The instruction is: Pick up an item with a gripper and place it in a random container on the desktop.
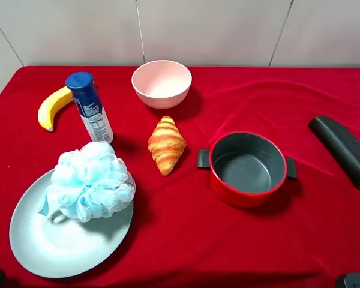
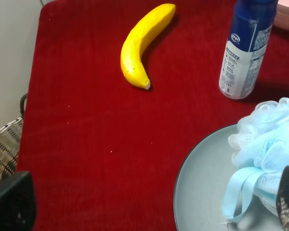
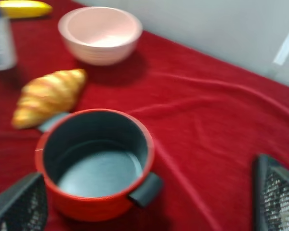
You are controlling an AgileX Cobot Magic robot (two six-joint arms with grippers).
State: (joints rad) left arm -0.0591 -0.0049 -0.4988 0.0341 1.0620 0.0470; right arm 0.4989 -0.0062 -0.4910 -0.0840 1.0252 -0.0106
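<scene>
While the left gripper (image 2: 149, 211) stands released clear of the pouf's (image 2: 272, 144) ribbon, withdrawal does not risk snagging it off the plate (image 2: 202, 192).

A light-blue pouf (image 1: 92, 181) is seen on a pale grey-blue plate (image 1: 60, 243), over a red cloth (image 1: 186, 240). A yellow banana (image 1: 51, 107), a blue-capped white bottle (image 1: 90, 108) with blue print, a pink bowl (image 1: 161, 83), a golden-brown striped croissant (image 1: 166, 144) and a red pot (image 1: 248, 169) with a dark grey interior are shown.

Plate (image 2: 202, 178) cut off; right view blurred
</scene>
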